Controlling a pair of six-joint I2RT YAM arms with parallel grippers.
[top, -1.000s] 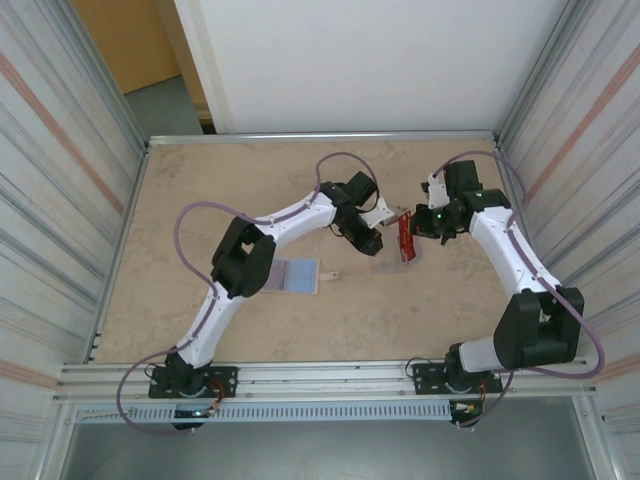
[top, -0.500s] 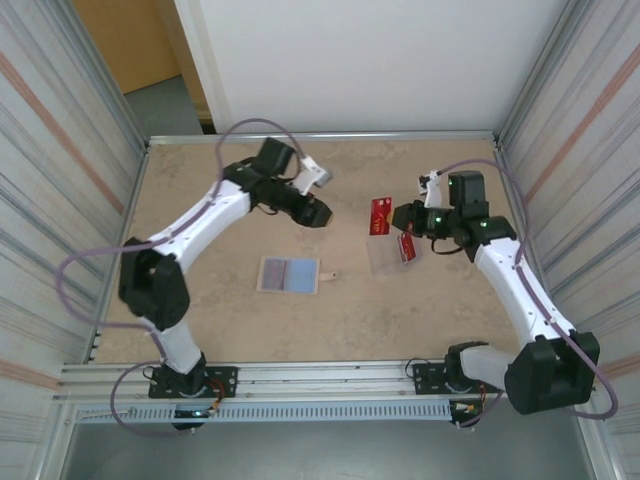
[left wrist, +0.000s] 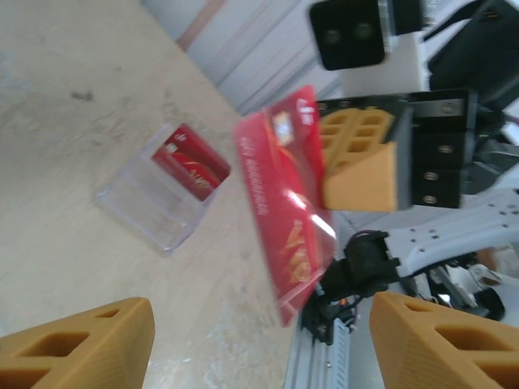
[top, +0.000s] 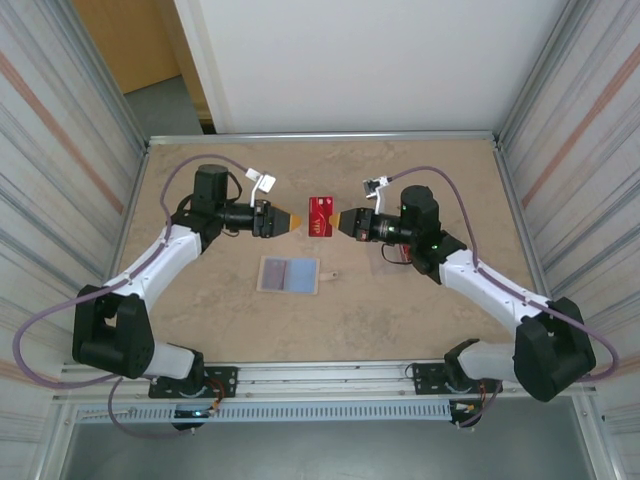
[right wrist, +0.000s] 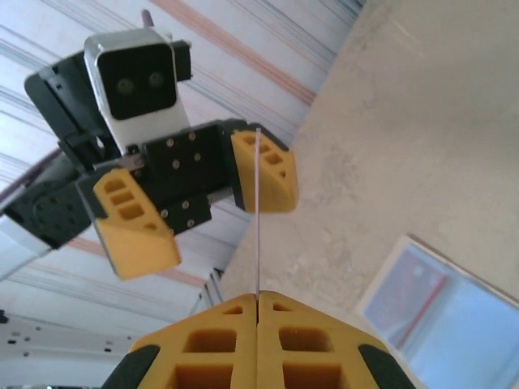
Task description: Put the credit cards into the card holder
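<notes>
A red credit card (top: 321,213) hangs in the air over the middle of the table, with my right gripper (top: 343,222) shut on its right edge. In the right wrist view the card (right wrist: 258,211) is edge-on, rising from my shut right gripper (right wrist: 259,298). My left gripper (top: 290,220) faces it from the left, open; the card's free end (left wrist: 284,219) lies ahead between its spread fingers (left wrist: 77,344). Another red credit card (left wrist: 190,162) lies in a clear plastic case (left wrist: 158,194). The card holder (top: 289,273) lies open on the table, blue pockets up.
The clear case (top: 400,252) sits partly under my right arm. A small tan tab (top: 333,275) lies just right of the card holder. Striped curtains close in the left and right sides, and a rail (top: 320,378) runs along the near edge.
My right gripper has carried the red card leftwards from the clear case to the table's middle. My left gripper has drawn back to the left and its jaws have opened.
</notes>
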